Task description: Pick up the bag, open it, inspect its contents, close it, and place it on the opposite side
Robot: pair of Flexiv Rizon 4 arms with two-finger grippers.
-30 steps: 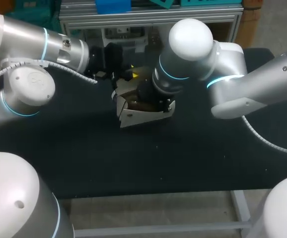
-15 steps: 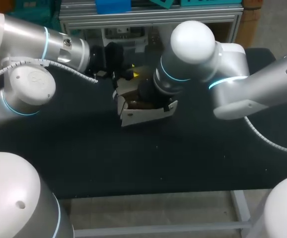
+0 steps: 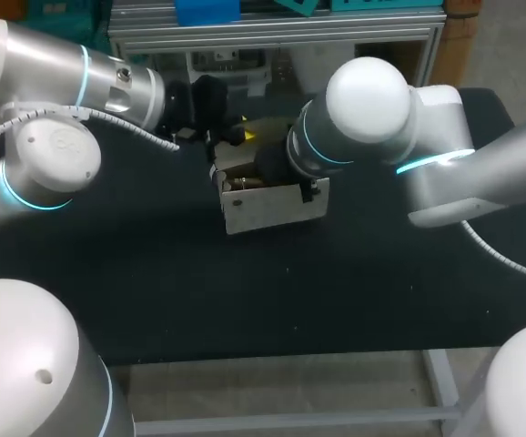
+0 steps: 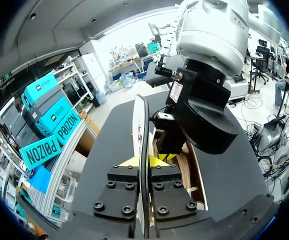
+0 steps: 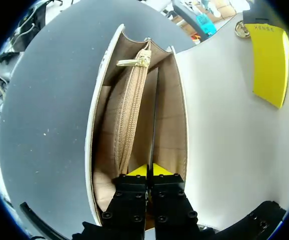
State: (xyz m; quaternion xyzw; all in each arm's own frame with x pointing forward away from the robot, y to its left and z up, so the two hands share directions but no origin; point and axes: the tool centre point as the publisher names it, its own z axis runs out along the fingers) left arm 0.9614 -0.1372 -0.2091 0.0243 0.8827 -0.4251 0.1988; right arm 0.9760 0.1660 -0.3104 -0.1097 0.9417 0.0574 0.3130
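A white bag point(image 3: 268, 208) with a tan lining point(image 5: 172, 120) stands open on the black table point(image 3: 354, 291). My left gripper point(image 4: 144, 161) is shut on the thin white edge of the bag's back flap point(image 4: 140, 125), at the bag's far side point(image 3: 237, 137). My right gripper point(image 5: 147, 170) reaches down into the bag. Its tips are shut on the thin edge of an inner partition point(image 5: 156, 100), beside a tan zip pocket point(image 5: 129, 115) with a gold pull point(image 5: 134, 62). In the head view the right wrist point(image 3: 286, 162) hides those fingers. One left fingertip point(image 5: 270, 60) rests on the white flap.
The bag stands near the table's far middle, close to an aluminium frame point(image 3: 272, 32) behind the table. Bare black tabletop lies in front of the bag and to both sides. Both arms crowd the space above the bag.
My right gripper has shut inside the bag. The bag's front wall has come up from leaning to upright, and the right arm has shifted slightly to the right. The left arm has stayed put.
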